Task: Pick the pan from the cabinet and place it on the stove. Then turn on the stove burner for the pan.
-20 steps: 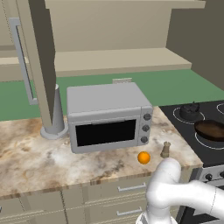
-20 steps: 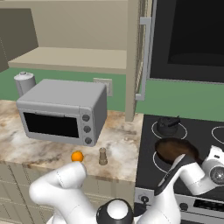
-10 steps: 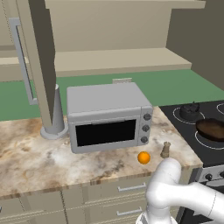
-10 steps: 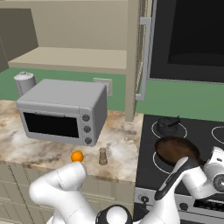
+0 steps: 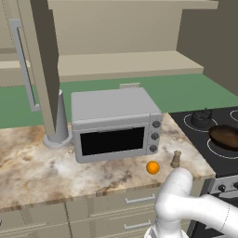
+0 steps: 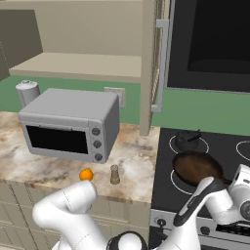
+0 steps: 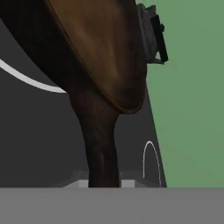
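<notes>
1. Evidently the gripper (image 6: 213,181) was closed narrow on the handle of the pan (image 6: 197,167); in the hand view that dark handle ran straight out from between the fingers to the brown bowl ahead.
2. Beyond the fingers, the pan sat over the stove burner (image 6: 178,179) on the stove (image 6: 166,195), though whether its base rested fully on the glass I could not tell.
3. Letting go before the pan was flat would likely have let it drop or skid off the ring, since the long handle gave the bowl leverage.
4. Farther past the bowl stood the small dark pot (image 6: 186,139); a push forward could have knocked it.
5. On the stove's front panel were the knobs (image 6: 159,222), and a careless withdrawal might have brushed the wrong one.
</notes>
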You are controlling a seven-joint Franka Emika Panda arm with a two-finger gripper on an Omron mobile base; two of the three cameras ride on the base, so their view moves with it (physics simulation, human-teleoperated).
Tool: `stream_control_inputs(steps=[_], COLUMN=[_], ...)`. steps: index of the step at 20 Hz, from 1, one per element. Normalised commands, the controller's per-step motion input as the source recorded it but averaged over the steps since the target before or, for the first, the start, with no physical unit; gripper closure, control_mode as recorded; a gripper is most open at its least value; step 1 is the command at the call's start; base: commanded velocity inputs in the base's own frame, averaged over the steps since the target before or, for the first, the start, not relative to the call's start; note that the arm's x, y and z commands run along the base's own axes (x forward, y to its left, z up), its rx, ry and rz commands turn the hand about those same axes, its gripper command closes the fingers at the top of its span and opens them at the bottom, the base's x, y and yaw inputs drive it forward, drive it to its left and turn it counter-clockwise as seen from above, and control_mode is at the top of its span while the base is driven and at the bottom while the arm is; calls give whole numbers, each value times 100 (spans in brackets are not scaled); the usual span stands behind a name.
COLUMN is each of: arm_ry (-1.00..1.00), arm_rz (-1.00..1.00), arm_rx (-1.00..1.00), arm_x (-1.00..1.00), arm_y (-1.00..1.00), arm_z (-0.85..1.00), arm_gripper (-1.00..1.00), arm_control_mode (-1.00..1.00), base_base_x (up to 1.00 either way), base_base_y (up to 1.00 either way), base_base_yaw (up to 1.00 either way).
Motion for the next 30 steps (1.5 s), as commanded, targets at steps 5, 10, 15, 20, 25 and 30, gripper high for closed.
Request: stream_control_inputs(steps=[5,10,15,20,25,30], arm_ry=[-2,0,-1,-6,-6,-6], arm_rz=[2,4,4,4,4,3], arm_rx=[-2,-5,-6,-5,-6,-5], arm_x=[0,0,0,0,0,0], arm_y=[4,8,7,5,5,4], arm_z=[-45,-49,-50,-52,-51,-50], arm_gripper=[100,100,100,100,100,100], arm_control_mode=[-100,-100,-100,-100,-100,-100], base_base_x=[0,0,0,0,0,0], base_base_y=[0,0,0,0,0,0], base_base_yaw=[0,0,0,0,0,0])
